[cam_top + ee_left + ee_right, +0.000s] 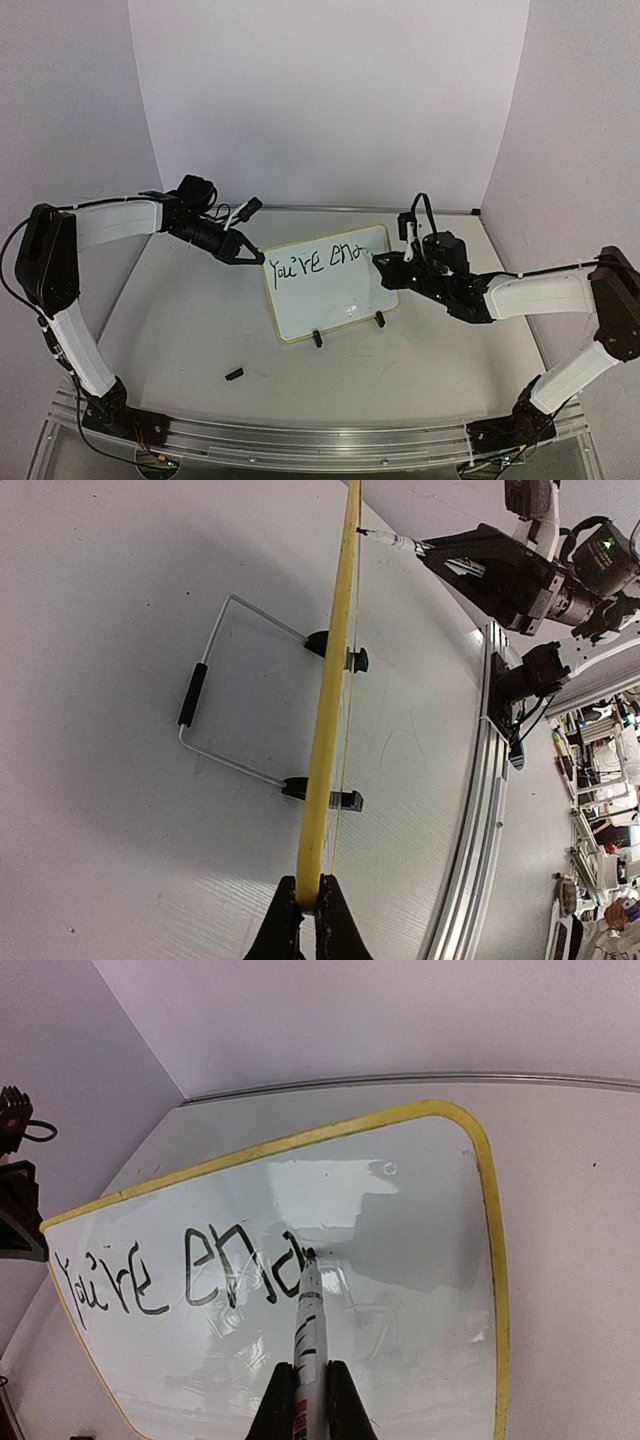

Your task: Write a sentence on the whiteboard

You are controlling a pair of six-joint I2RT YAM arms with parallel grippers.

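The whiteboard (335,295) stands tilted on two black clip feet at the table's middle. It bears the black words "You're eno" (318,260) in one line, also in the right wrist view (180,1280). My left gripper (252,257) is shut on the board's left yellow rim (325,750), seen edge-on in the left wrist view. My right gripper (385,268) is shut on a white marker (309,1335); its black tip (308,1253) touches the board at the upper right of the last letter.
A small black marker cap (234,375) lies on the table in front of the board. A wire stand (215,710) props the board from behind. The aluminium rail (300,440) runs along the near edge. White walls enclose the back and sides.
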